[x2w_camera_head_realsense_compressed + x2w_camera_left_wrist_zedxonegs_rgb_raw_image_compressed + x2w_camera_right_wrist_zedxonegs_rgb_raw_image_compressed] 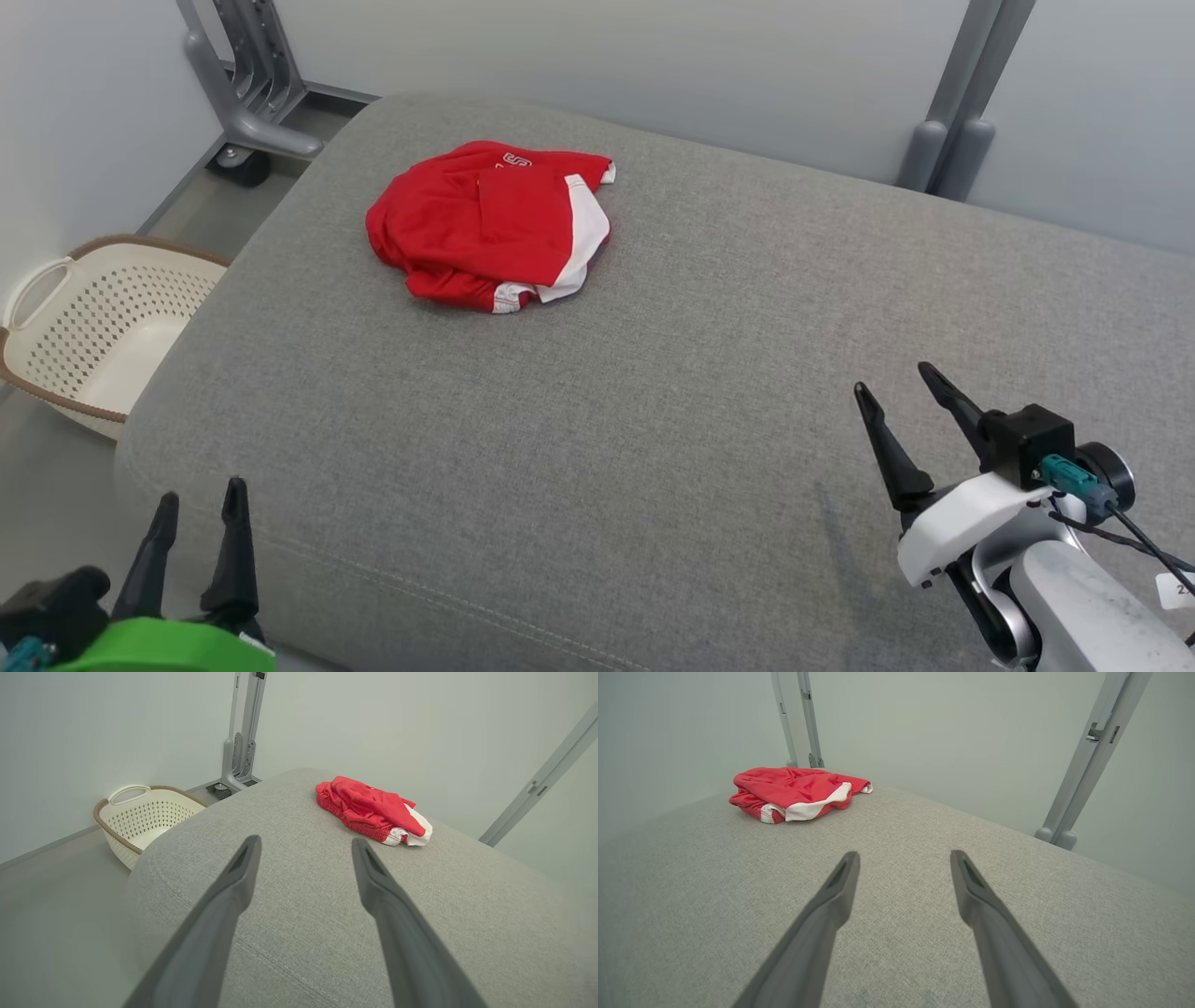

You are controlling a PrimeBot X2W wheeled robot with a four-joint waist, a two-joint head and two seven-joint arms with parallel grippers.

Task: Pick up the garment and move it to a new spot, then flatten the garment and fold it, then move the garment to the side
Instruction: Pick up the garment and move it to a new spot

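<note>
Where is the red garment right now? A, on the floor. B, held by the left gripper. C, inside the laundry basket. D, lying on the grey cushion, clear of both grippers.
D: the red garment lies bunched on the grey cushion, while the left gripper and right gripper sit near its front edge, jaws open, touching nothing.
</note>
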